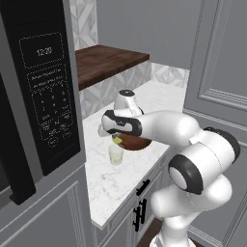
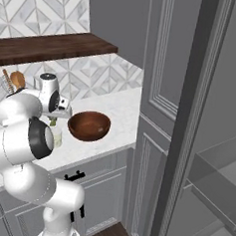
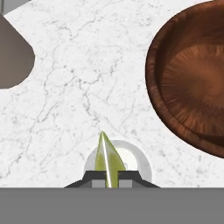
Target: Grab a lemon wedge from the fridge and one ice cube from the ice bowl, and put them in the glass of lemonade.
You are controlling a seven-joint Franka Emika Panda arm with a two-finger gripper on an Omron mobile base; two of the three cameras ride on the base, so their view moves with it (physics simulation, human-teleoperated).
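Observation:
My gripper (image 3: 107, 180) is shut on a yellow-green lemon wedge (image 3: 106, 159), held tip-out directly above the glass of lemonade (image 3: 131, 158). In the left base view the wedge (image 1: 117, 140) hangs just over the glass (image 1: 116, 155) on the white marble counter (image 1: 116, 188). The right base view shows the gripper (image 2: 54, 119) above the same glass (image 2: 56, 137). The dark brown ice bowl (image 3: 192, 87) stands right beside the glass, also in both base views (image 1: 137, 143) (image 2: 89, 125). The ice cube is out of view. The fridge (image 2: 191, 105) stands open at the right.
A black microwave (image 1: 46, 91) is close on the left. A beige utensil cup (image 3: 13, 57) stands behind the glass. A dark wood shelf (image 2: 50, 45) runs above the counter. Tall panelled cabinets (image 1: 217, 62) flank the right. The counter's front edge (image 1: 130, 198) is near.

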